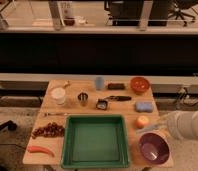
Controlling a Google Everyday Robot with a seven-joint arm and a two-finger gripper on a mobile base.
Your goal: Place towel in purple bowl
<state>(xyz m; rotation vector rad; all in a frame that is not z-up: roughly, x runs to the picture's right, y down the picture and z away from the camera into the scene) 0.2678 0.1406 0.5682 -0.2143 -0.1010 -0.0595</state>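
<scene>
1. One white arm [187,125] comes in from the right edge, over the right front part of the wooden worktop [127,111].
2. Its tool [160,125] sits at the arm's left tip, just above the far rim of the purple bowl [153,148] and beside an orange ball [142,121].
3. The tool's fingers are drawn together.
4. The fingers show as a pale strip at the tip, between the orange ball and the purple bowl. Whether the fingers pinch anything cannot be told.
5. The purple bowl stands at the front right corner with nothing visible inside it.
6. A green tray [94,140] fills the front middle, just left of the purple bowl.
7. Behind the orange ball lies a light-blue block [143,106], and an orange-red bowl [140,84] stands at the back right.
8. Along the back are a dark bar [116,86], a blue cup [99,82], a metal cup [83,98] and a white cup [58,95].
9. Left of the tray lie a dark red cluster [48,130] and an orange-red pepper-like piece [40,149].
</scene>
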